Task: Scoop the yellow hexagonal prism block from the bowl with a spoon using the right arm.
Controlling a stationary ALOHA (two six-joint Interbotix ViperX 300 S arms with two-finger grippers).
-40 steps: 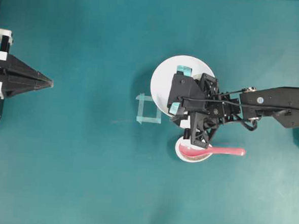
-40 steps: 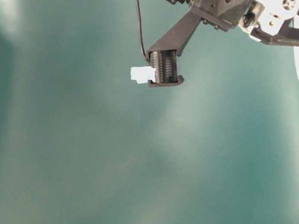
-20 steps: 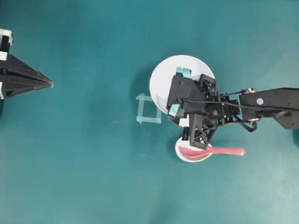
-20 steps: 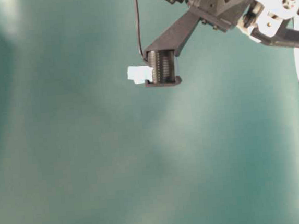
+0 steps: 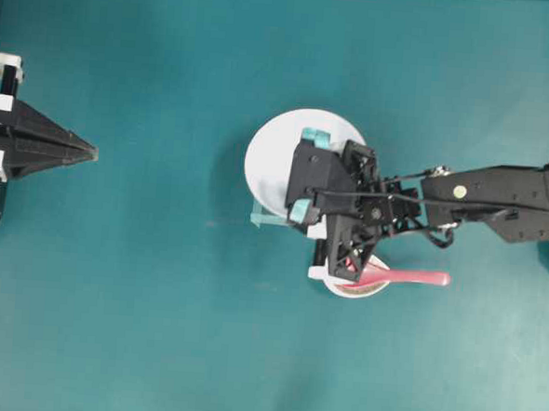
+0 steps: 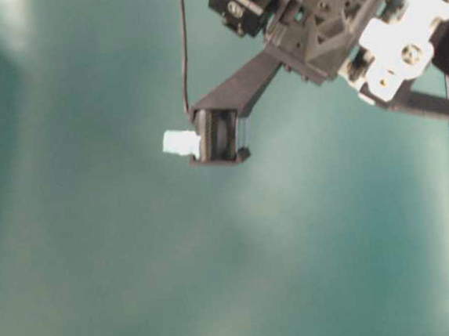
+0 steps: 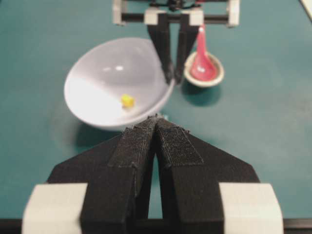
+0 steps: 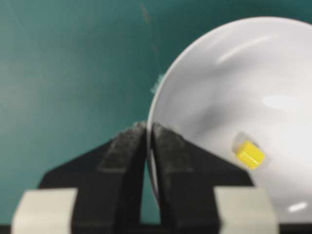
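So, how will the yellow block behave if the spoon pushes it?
The yellow block is tiny, so probably light and easily flicked. Its flat facets suggest sliding or tumbling, not rolling. The bowl looks glossy, so it may skid up the wall.

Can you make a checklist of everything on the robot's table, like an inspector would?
Surface: teal mat, smooth.
Job's things: white bowl tilted, yellow block inside; pink spoon not held.
Clutter: small dish holding the spoon's scoop; tape square partly under the bowl.
Grippers: right gripper pinching the bowl's rim; left gripper shut, holding nothing.
Cables: thin black cable on the right arm.
Surroundings: nothing seen.
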